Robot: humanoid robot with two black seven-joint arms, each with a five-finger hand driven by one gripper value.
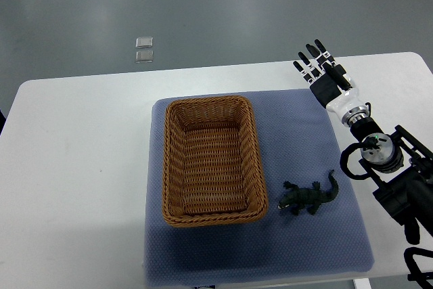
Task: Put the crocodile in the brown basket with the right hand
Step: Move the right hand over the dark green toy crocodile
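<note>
The crocodile (310, 197) is laid on the blue mat (304, 140) at four o'clock of the basket (167, 167); the right hand (325, 76), opened out and empty, is held at two o'clock.

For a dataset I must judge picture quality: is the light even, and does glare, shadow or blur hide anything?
Top view: light is soft and even; the basket casts only a faint shadow on the blue mat; the white table is bright, without glare; the crocodile and the right hand look sharp, though the crocodile's dark body shows little detail.
</note>
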